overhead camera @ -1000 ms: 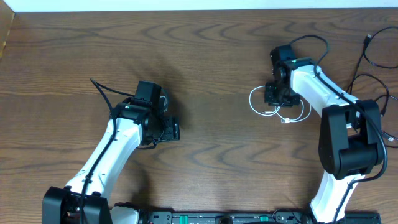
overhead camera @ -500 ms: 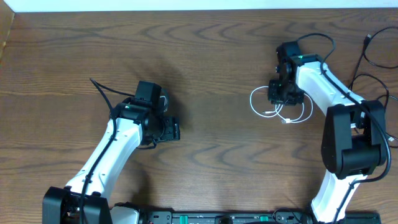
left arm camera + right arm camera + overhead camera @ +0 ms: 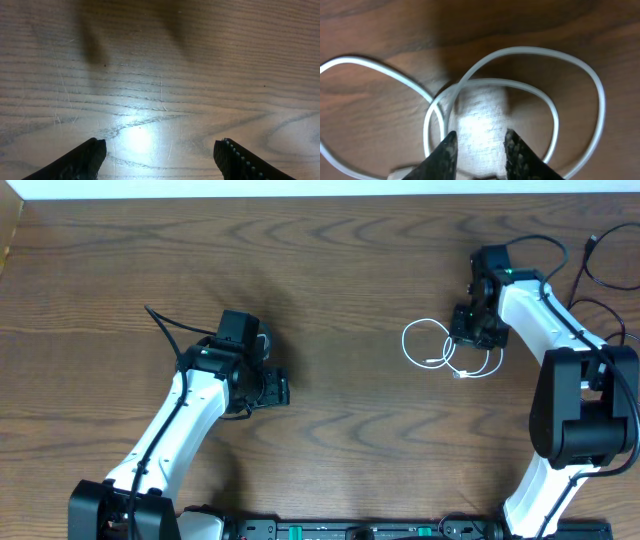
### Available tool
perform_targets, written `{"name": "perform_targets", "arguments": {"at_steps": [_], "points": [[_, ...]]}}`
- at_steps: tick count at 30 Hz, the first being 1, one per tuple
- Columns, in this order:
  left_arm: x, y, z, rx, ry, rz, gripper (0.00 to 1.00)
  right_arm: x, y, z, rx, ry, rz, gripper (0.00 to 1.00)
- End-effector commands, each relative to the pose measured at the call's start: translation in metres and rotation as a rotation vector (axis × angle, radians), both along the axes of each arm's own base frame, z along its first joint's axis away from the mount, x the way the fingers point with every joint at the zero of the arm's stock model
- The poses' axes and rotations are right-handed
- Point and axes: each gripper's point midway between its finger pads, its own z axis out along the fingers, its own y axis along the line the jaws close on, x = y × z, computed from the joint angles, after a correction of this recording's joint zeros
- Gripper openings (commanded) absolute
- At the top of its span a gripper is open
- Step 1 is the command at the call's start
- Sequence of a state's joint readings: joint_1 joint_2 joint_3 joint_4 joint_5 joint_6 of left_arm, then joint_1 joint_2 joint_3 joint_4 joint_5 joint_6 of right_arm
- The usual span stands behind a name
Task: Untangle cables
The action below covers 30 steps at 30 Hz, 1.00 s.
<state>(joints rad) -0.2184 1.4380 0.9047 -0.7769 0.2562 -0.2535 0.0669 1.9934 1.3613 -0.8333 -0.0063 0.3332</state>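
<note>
A white cable [image 3: 425,345] lies in overlapping loops on the wooden table [image 3: 340,270], right of centre. My right gripper [image 3: 470,330] hovers over the right part of those loops. In the right wrist view the white cable [image 3: 530,50] curls around and ahead of my right gripper [image 3: 480,134], whose jaws stand a little apart with bare wood between them. Thin black cables [image 3: 592,280] trail along the far right edge. My left gripper [image 3: 272,390] is open over bare wood, and the left wrist view shows the left gripper [image 3: 160,142] with nothing between its fingers.
The white cable's small plug end [image 3: 460,374] rests at the near side of the loops. A thin black cord [image 3: 160,323] runs along the left arm. The table's left edge [image 3: 8,240] shows at the far left.
My right arm has moved to the right and slightly back across the white loops. The white cable has stayed about where it was. The left arm has not moved.
</note>
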Motion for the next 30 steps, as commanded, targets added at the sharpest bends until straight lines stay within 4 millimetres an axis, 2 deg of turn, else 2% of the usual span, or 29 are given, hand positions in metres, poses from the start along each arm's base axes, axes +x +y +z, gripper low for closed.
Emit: {"name": "perform_targets", "arguments": {"at_steps": [1,5,8,13,17,20,23,26,30], "points": [[-0.002,0.001,-0.002,0.009,0.0,-0.018,0.75,-0.002,0.01,-0.002,0.063,-0.02,-0.005,0.31],[-0.002,0.001,-0.002,0.009,0.0,-0.018,0.75,-0.001,0.027,-0.008,0.135,-0.04,0.03,0.31],[-0.002,0.001,-0.002,0.009,0.0,-0.018,0.74,-0.002,0.029,-0.008,0.137,-0.041,0.034,0.3],[-0.002,0.001,-0.002,0.009,0.0,-0.018,0.75,-0.002,0.025,-0.003,0.136,-0.031,0.026,0.23],[-0.002,0.001,-0.002,0.009,-0.001,-0.018,0.74,0.003,0.023,0.02,0.142,-0.051,0.042,0.24],[-0.002,0.001,-0.002,0.009,-0.001,-0.018,0.74,0.014,0.024,0.048,0.141,-0.107,0.062,0.25],[-0.002,0.001,-0.002,0.009,-0.001,-0.018,0.74,0.018,0.026,0.059,0.143,-0.137,0.068,0.27],[-0.002,0.001,-0.002,0.009,0.0,-0.018,0.74,0.016,0.028,0.057,0.143,-0.131,0.073,0.27],[-0.002,0.001,-0.002,0.009,0.0,-0.018,0.75,0.01,0.033,0.04,0.141,-0.087,0.084,0.27]]}}
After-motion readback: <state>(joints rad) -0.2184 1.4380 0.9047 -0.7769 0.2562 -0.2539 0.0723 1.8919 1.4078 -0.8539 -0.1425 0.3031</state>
